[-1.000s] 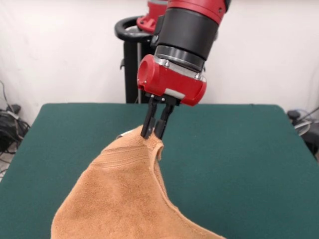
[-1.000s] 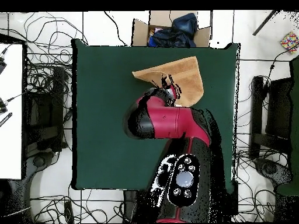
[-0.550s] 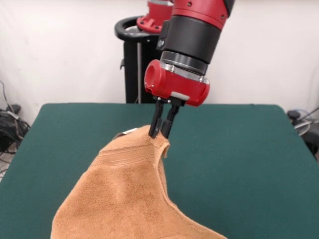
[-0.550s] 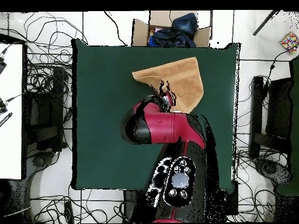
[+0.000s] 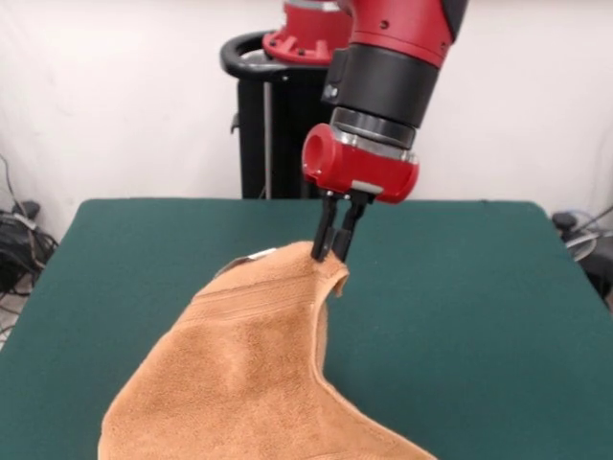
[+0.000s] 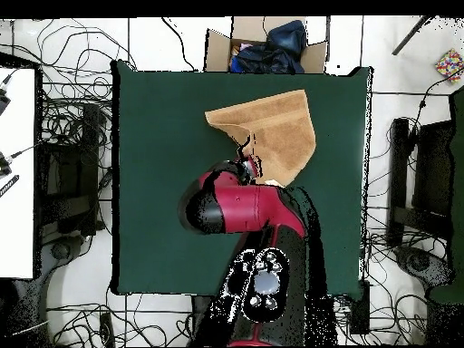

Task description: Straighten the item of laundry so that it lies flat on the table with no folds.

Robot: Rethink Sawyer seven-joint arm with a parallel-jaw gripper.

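Near the middle of the worktop (image 5: 479, 287), as we see it from the front, our tool (image 5: 332, 257) stands with its two dark fingers (image 5: 324, 235) close together and pinched on the raised corner of the towel (image 5: 239, 374). We read the tool as closed on that corner, since the cloth rises to a peak right at the fingertips and a small flap curls down just beside them.

From that peak the towel slopes down and toward the near edge, spreading wider as it goes, so most of it lies below and to the left of the tool in the front view. A woven band crosses the cloth a little under the held corner. A small pale bit shows at the far edge of the cloth just left of the tool; we cannot tell what it is. The lower part of the towel runs out of the picture at the bottom.

From overhead, the towel (image 6: 272, 131) lies in the upper half of the green worktop (image 6: 154, 181), toward the side away from the robot's base, with one edge close to the worktop's border. Our red arm (image 6: 245, 204) reaches over its nearer corner and hides the tool itself in that view. The cloth shows as an uneven shape with one pointed corner toward the left, not a flat square.

Beyond the worktop's far edge overhead we see a cardboard box (image 6: 217, 45) with dark cloth in it.
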